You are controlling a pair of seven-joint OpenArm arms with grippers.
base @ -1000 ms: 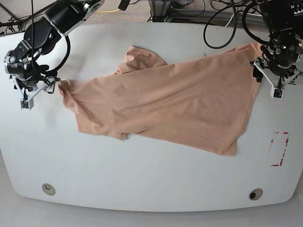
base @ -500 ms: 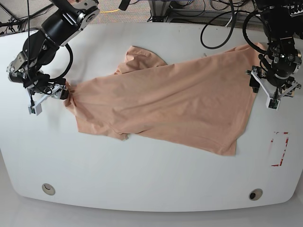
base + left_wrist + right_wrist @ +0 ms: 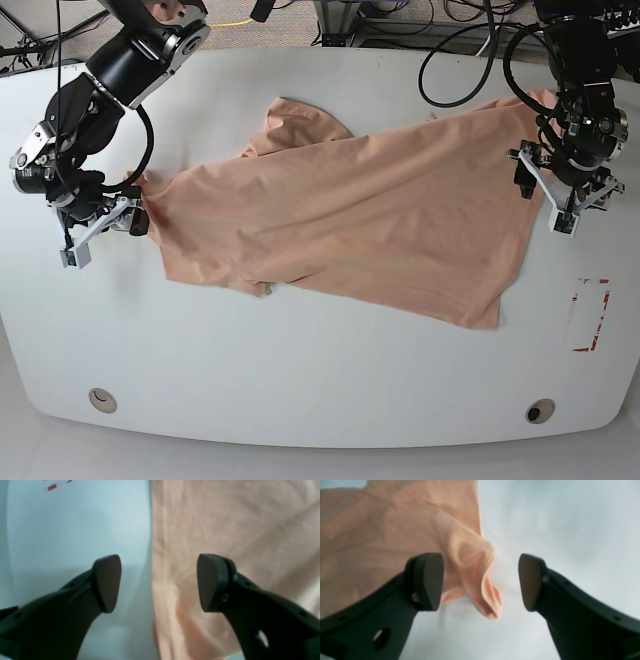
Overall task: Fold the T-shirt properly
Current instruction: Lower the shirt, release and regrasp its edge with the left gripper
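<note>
Shirt (image 3: 340, 220) lies spread, slightly skewed, across the table (image 3: 300, 380). Left gripper (image 3: 157, 582) straddles its straight edge, fingers spread; right gripper (image 3: 480, 580) brackets a bunched corner, fingers also wide, nothing pinched. Both look set to grab and straighten.

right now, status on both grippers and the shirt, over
Left gripper open, straddling the T-shirt edge. Right gripper open around a bunched corner, nothing gripped. Shirt spread crooked on the table, unfolded. Nothing in the way.
</note>
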